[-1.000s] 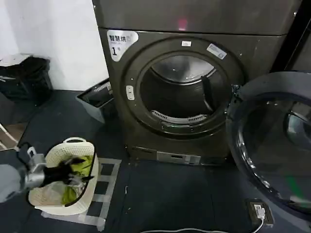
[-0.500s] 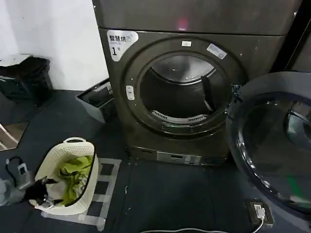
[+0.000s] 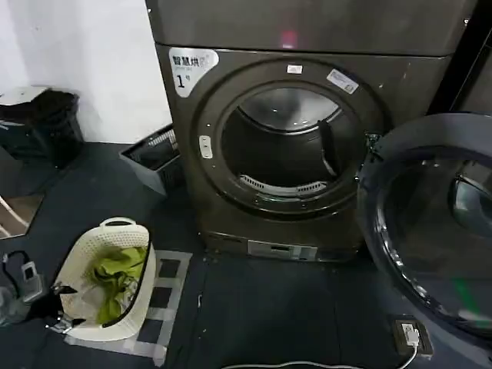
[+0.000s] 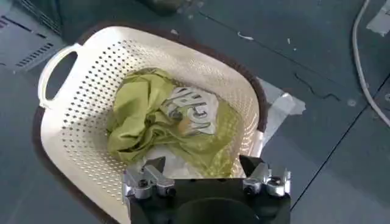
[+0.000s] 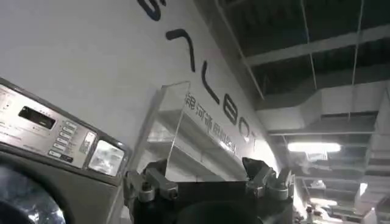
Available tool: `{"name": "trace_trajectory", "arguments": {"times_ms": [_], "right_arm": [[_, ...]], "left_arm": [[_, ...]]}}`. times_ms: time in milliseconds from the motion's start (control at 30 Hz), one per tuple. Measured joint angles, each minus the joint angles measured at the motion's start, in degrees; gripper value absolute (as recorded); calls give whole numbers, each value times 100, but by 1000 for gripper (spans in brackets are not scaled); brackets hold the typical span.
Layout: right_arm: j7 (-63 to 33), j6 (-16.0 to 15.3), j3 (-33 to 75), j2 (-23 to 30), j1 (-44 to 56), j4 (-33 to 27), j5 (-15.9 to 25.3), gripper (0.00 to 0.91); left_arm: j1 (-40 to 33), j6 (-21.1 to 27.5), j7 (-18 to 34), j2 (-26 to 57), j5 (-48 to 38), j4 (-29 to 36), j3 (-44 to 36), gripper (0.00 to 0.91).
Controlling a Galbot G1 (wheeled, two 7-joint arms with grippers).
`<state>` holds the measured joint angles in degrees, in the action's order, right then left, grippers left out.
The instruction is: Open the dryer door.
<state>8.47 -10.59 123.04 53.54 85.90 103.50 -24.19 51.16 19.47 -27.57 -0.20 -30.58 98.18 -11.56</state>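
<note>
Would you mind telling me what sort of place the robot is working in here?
Probably a laundry room: a front-loading dryer with its dryer door swung open, and a white laundry basket of clothes on the dark floor.

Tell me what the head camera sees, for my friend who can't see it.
A dark grey dryer stands with its round door swung wide open to the right, showing the bare drum. On the floor at lower left, a white basket holds green clothes, with the left gripper at its near edge.

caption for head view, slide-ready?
Dryer door swung open, drum exposed; left hand low beside the laundry basket.
</note>
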Motion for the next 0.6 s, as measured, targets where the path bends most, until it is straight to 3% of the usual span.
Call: {"name": "trace_trajectory", "arguments": {"times_ms": [600], "right_arm": [[9, -4, 17, 0, -17, 37, -16, 907]], "left_arm": [[-21, 25, 40, 4, 221, 6, 6, 907]]}}
